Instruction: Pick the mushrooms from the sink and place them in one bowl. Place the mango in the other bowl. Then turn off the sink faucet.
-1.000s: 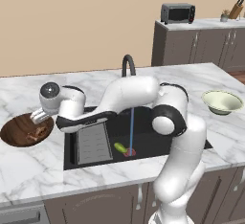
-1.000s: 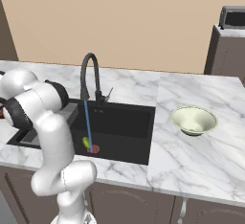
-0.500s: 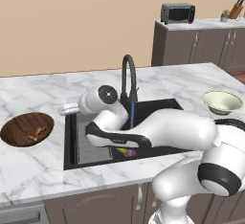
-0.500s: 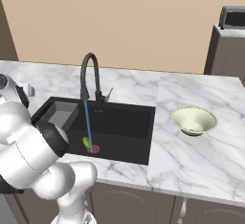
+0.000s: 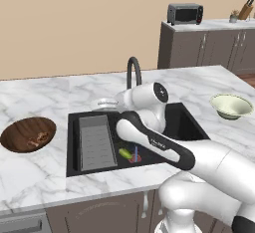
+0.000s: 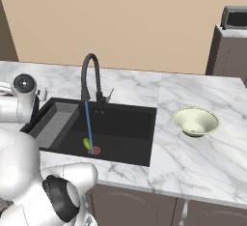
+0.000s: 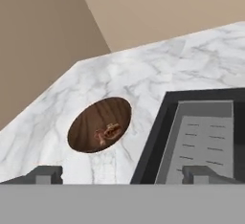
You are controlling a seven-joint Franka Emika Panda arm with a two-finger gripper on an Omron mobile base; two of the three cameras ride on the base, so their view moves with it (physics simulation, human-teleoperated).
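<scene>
mango (image 5: 125, 153): long axis 10–4 o'clock, beside red drain (image 5: 135, 158) | gripper (image 7: 122, 175): fingers wide, empty, above sink (image 5: 189, 127) left rim

The claw (image 7: 119, 174) hangs over the sink's (image 5: 74, 167) left rim, tray (image 5: 97, 142) to its right. On the tabletop (image 5: 45, 92), the wooden bowl (image 5: 20, 132) holding the mushrooms (image 5: 40, 138) sits to its left. The mango (image 5: 125, 153) lies in the sink by the drain (image 5: 135, 157), the pale bowl (image 5: 230, 106) far right.

Small brand lettering can be seen on the black band of the robot arm.
</scene>
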